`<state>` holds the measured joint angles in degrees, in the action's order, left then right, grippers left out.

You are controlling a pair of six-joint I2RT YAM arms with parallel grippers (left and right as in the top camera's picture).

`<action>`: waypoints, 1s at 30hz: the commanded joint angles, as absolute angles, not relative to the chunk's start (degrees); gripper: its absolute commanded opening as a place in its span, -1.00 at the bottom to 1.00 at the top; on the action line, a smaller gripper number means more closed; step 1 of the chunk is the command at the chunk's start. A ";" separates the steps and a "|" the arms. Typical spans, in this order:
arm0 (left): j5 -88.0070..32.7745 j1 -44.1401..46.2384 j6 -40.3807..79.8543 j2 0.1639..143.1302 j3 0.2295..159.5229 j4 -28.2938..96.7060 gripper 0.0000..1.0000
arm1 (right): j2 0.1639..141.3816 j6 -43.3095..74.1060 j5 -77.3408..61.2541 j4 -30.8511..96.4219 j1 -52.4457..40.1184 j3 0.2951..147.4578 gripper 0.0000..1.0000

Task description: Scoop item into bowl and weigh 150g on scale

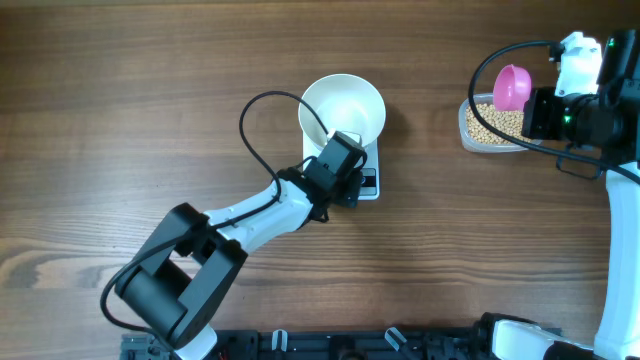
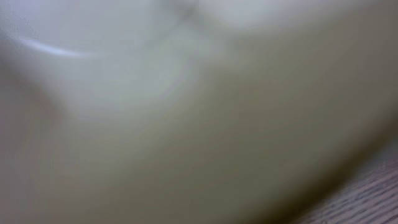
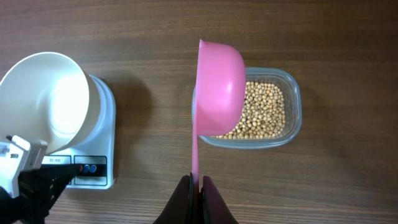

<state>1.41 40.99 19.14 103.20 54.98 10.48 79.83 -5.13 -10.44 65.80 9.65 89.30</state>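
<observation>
Brown wood-grain tabletop (image 1: 150, 90) seen from overhead, with two robot arms reaching in. Near the middle a white bowl (image 1: 342, 105) sits on a small white scale (image 1: 368, 182). The bowl and the left arm cover most of the scale, leaving only its front edge and dark button panel in sight. The display cannot be read.

The left gripper (image 1: 338, 148) is at the bowl's near rim. Its own body hides its fingers from above. Its wrist camera gives only a pale blur of the bowl's wall, pressed close, with a sliver of wood grain in the lower right corner. The jaws are closed, but whether they pinch the rim cannot be made out.

At the right edge, the right gripper (image 3: 194, 186) has its fingers clamped tight on the thin handle of a pink scoop (image 3: 219, 84). The scoop hangs tipped on its side above a clear plastic container (image 3: 292, 84), its rounded back facing the wrist camera. In that camera's view it covers the container's left part. Tan beans (image 3: 264, 112) fill the container's floor. From overhead the right arm cuts off the container's right end. The container stands on the table well apart from the scale, with bare wood between them.
</observation>
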 commanded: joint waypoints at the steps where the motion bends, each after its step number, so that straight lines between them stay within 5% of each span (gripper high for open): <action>1: 2.63 40.99 18.26 99.74 53.54 11.18 -0.92 | 80.31 -4.05 -9.93 65.67 9.82 88.86 -0.91; 30: 2.00 40.99 18.20 103.35 53.49 8.95 -0.92 | 80.31 -4.51 -9.91 65.60 9.82 88.86 -0.91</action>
<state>0.21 40.97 19.14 101.38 54.22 9.37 79.83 -4.54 -10.44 65.80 9.65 89.30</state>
